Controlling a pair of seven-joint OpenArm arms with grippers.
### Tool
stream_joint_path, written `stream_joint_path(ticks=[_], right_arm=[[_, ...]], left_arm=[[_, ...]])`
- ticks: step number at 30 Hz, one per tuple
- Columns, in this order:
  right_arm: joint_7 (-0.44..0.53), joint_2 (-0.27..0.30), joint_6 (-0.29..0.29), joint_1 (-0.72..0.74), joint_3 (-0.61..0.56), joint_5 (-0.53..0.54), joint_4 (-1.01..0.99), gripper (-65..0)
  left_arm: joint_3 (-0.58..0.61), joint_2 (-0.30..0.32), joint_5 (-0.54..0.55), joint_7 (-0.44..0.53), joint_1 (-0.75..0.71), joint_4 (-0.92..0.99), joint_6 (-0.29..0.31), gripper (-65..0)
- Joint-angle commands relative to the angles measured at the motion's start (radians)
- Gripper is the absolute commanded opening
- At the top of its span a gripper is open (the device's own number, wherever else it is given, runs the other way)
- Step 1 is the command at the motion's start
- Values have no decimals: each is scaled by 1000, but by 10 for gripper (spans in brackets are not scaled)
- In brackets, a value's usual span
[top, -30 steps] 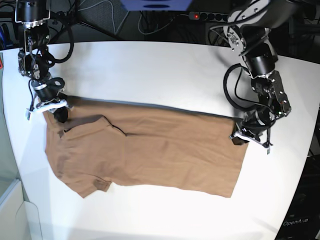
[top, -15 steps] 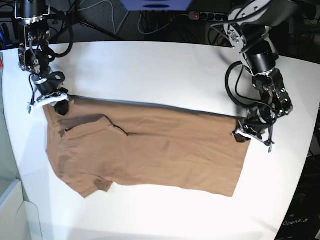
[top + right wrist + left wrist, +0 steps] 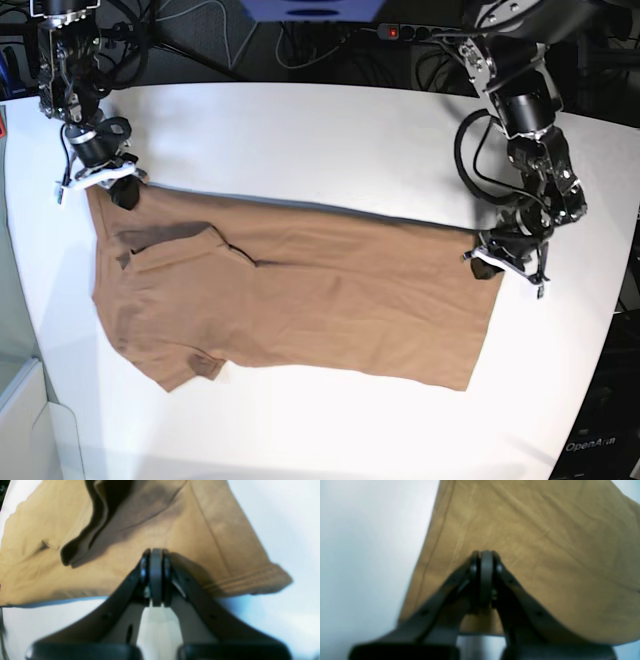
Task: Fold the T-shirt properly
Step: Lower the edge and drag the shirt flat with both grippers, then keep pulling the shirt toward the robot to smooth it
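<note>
Both tools are pinched fully together on cloth: the left gripper (image 3: 500, 268), at the right of the base view, clamps the hem corner of the T-shirt (image 3: 300, 295), and the right gripper (image 3: 112, 188), at the upper left, clamps its far shoulder corner. The tan shirt lies folded lengthwise across the middle of the white table (image 3: 300, 130). Compared with a second ago, the right gripper sits higher in the frame, the left slightly up, and the shirt's far edge is drawn straighter.
</note>
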State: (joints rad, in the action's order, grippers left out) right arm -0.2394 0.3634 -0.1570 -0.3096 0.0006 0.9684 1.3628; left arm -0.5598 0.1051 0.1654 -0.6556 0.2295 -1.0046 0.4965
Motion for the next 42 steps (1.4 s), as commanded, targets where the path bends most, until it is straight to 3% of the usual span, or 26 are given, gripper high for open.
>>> stream_joint_path(ticks=[1,21,24,27,42], right_arm=[[-21,12,4,-18,6,-7,7,-643],[58,15,-5,-161,5,-6,14,-643],[97,16,-6,-193,0,-6,16,-643],[117,13,-63,-210,2,-6,22,-643],[206,16,-75,-290,3,-6,22,-643]], left_arm=[[11,-6,-96,-135,-31,-4,-31,-630],[11,-15,-88,-266,-296,-277,-22,-630],[11,-17,-88,-275,-341,-308,40,-630],[11,-17,-91,-275,-365,-317,63,-630],[13,-43,-92,-263,-494,-340,64,-630]])
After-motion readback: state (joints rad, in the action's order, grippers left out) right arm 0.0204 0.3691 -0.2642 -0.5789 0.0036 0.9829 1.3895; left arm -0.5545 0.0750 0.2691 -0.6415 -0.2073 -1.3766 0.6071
